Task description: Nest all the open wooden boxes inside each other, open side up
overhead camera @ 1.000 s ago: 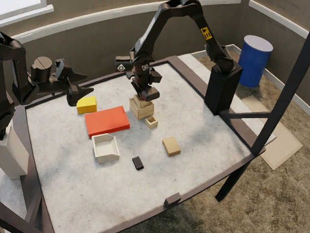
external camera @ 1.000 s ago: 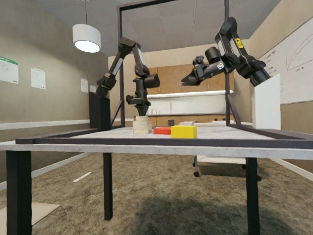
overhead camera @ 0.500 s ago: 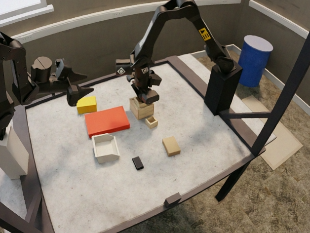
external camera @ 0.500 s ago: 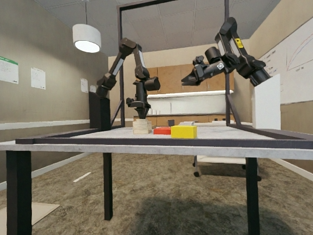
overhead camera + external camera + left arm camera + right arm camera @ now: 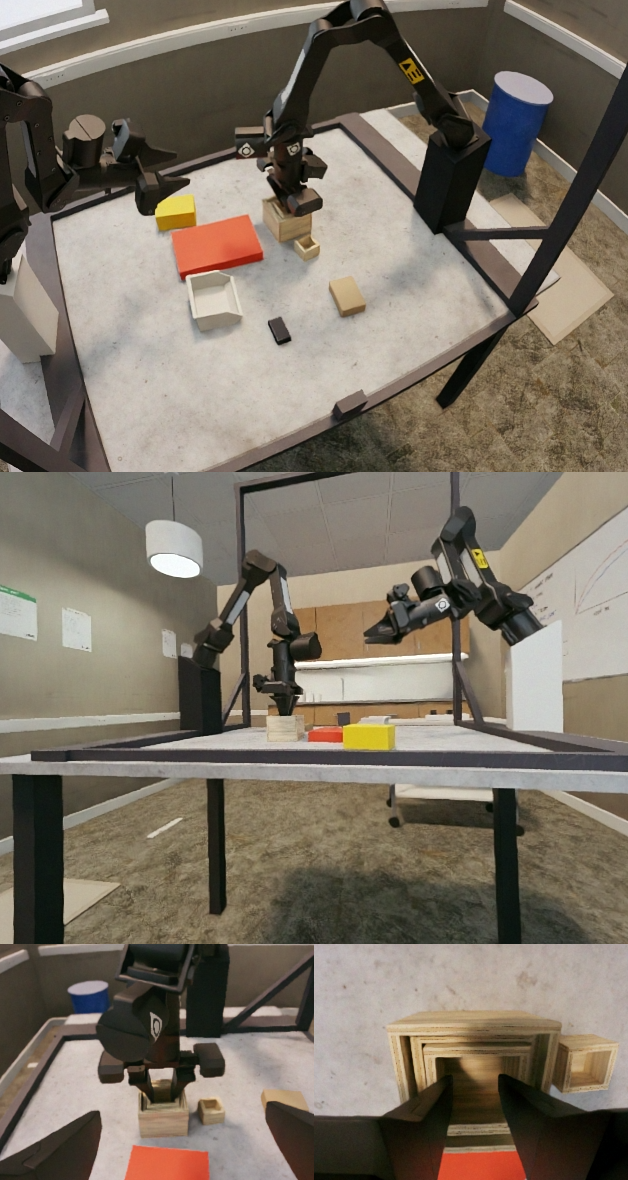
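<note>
If the right claw (image 5: pixel 285 209) (image 5: pixel 285 712) (image 5: pixel 162 1100) (image 5: pixel 475 1081), holding the innermost wooden box (image 5: pixel 277 210) (image 5: pixel 161 1089) (image 5: pixel 476 1050) from inside, lowers it askew, walls may jam; the left claw (image 5: pixel 183 167) (image 5: pixel 366 636) (image 5: pixel 183 1114) stands wide.

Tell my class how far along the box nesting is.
Looks done: the largest box sits upright, the second box inside it.
In hand: the right tool reaches into the third box, within both; its grip and seating are unclear.
Left: the smallest box, open side up outside the nest.
</note>
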You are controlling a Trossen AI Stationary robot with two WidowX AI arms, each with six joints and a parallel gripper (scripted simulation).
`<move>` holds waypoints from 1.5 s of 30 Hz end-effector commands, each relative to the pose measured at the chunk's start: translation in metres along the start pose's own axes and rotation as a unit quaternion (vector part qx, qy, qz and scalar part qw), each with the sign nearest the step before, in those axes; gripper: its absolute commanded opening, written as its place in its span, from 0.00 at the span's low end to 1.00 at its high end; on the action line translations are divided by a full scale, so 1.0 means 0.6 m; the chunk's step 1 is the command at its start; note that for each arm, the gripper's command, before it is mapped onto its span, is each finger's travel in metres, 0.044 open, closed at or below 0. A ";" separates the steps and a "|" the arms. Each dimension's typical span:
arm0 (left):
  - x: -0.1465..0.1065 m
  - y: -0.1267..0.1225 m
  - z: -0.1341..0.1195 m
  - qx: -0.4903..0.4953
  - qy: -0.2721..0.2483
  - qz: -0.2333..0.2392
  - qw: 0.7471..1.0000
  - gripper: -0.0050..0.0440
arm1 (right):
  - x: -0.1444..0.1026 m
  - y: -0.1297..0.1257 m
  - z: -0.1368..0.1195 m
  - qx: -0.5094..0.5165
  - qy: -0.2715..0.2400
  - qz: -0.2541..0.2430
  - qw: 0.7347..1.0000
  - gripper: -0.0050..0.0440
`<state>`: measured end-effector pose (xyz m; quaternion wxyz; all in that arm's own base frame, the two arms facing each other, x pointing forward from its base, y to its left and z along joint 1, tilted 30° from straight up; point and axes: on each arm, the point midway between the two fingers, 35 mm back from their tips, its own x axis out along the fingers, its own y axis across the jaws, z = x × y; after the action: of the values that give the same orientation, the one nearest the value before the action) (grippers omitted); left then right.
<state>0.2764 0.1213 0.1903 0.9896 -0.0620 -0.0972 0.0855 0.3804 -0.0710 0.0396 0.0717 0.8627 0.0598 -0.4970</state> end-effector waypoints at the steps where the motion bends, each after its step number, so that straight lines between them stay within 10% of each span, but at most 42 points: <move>1: 0.000 0.002 0.001 -0.001 -0.001 0.001 1.000 0.92 | 0.002 0.004 -0.014 -0.002 0.010 0.005 1.000 0.54; 27: 0.000 0.002 0.001 -0.001 -0.001 0.001 1.000 0.92 | 0.008 0.002 -0.010 -0.002 0.011 0.006 1.000 0.54; 45: 0.000 0.002 0.001 -0.001 -0.001 0.001 1.000 0.92 | 0.008 0.002 -0.009 -0.002 0.010 0.004 1.000 0.21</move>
<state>0.2764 0.1213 0.1903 0.9896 -0.0620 -0.0972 0.0855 0.3857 -0.0707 0.0311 0.0722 0.8635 0.0598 -0.4955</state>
